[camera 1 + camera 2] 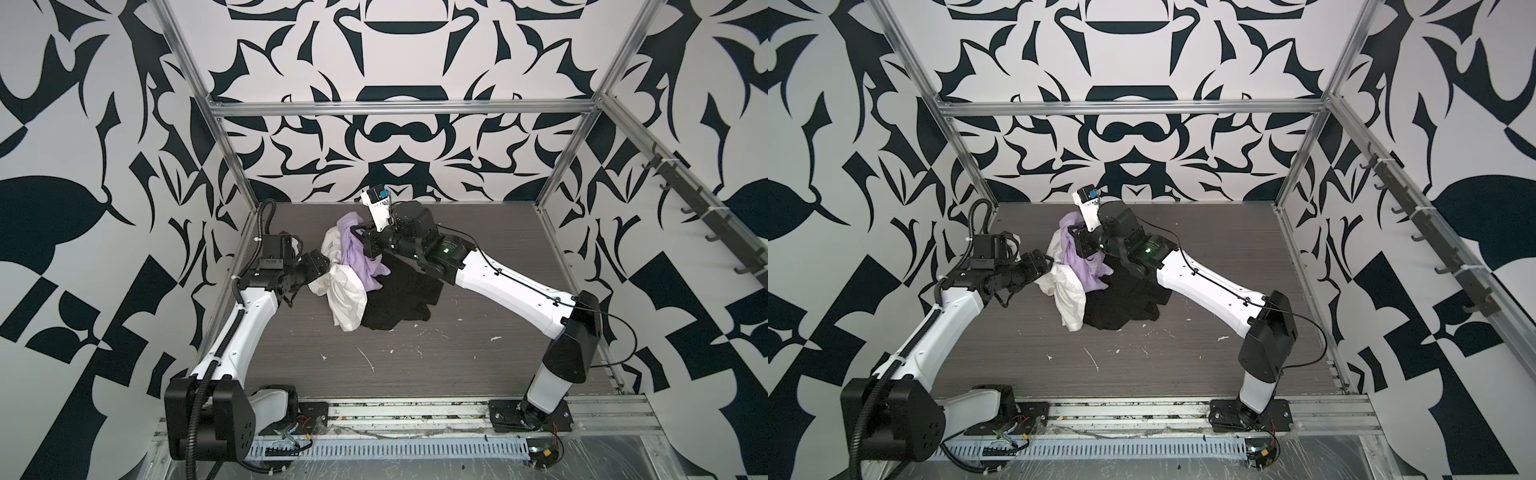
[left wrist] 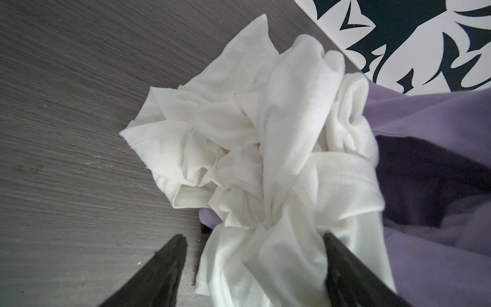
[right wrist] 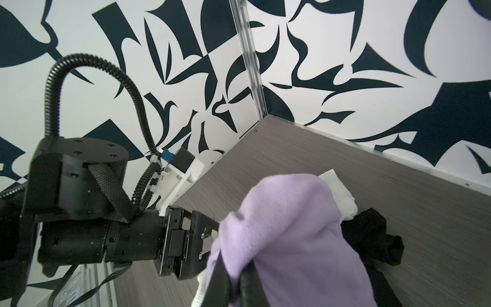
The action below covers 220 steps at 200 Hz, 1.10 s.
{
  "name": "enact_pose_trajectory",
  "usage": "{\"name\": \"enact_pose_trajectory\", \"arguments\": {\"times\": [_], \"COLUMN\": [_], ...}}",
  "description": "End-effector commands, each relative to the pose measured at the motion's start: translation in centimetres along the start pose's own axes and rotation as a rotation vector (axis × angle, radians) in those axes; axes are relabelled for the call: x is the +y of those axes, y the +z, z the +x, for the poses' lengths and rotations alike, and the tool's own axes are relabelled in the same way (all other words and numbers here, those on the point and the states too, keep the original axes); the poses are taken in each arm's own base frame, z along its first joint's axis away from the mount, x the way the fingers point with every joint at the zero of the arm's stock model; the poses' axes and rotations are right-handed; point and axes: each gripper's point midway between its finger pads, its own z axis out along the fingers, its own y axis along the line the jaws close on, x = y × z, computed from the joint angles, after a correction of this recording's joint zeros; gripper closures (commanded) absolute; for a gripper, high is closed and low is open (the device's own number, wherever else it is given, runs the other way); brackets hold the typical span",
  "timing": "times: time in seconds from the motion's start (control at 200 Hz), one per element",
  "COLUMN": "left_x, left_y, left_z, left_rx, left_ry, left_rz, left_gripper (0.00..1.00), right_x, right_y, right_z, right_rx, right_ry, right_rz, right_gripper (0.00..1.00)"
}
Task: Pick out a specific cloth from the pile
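Tabletop (image 1: 415, 353), cloth (image 3: 287, 234) in grip of right claw (image 3: 235, 267)

Bright, even overhead light, soft shadows — top views bowed at edges, wrist views slightly soft up close

I found the pile (image 1: 347, 297) at the rear middle of the surface (image 1: 415, 365), with the cloth (image 1: 356, 257) on top, the left tool (image 2: 253, 238) at its left and the right tool (image 3: 235, 276) at its right.

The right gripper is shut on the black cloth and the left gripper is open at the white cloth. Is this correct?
One thing is wrong: the right gripper is shut on the lavender cloth, as the right wrist view shows.
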Motion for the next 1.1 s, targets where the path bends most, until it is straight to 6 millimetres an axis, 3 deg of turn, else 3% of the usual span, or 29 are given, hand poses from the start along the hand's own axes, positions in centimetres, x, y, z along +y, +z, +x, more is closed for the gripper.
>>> {"name": "enact_pose_trajectory", "arguments": {"times": [0.0, 0.205, 0.685, 0.9, 1.095], "left_x": [-0.8, -1.2, -1.3, -3.6, -6.8], "left_y": [0.2, 0.3, 0.3, -1.9, -5.4], "left_z": [-0.6, -0.9, -0.7, -0.9, 0.9], "left_rx": [0.003, 0.005, 0.006, -0.102, -0.237], "left_ry": [-0.004, -0.003, 0.012, 0.239, 0.424], "left_rz": [0.031, 0.043, 0.049, 0.069, 0.235], "left_gripper": [0.17, 0.17, 0.17, 0.17, 0.21], "right_x": [2.2, 2.9, 3.1, 2.7, 2.7], "right_y": [-4.3, -6.2, -8.3, -8.3, -8.2], "right_z": [-8.3, -9.7, -11.5, -10.8, -10.4], "right_rx": [-0.240, -0.253, -0.308, -0.296, -0.294], "right_ry": [-0.059, -0.084, -0.143, -0.165, -0.170], "right_rz": [-0.014, -0.015, 0.013, 0.026, 0.020], "right_gripper": [1.00, 1.00, 1.00, 1.00, 1.00]}}
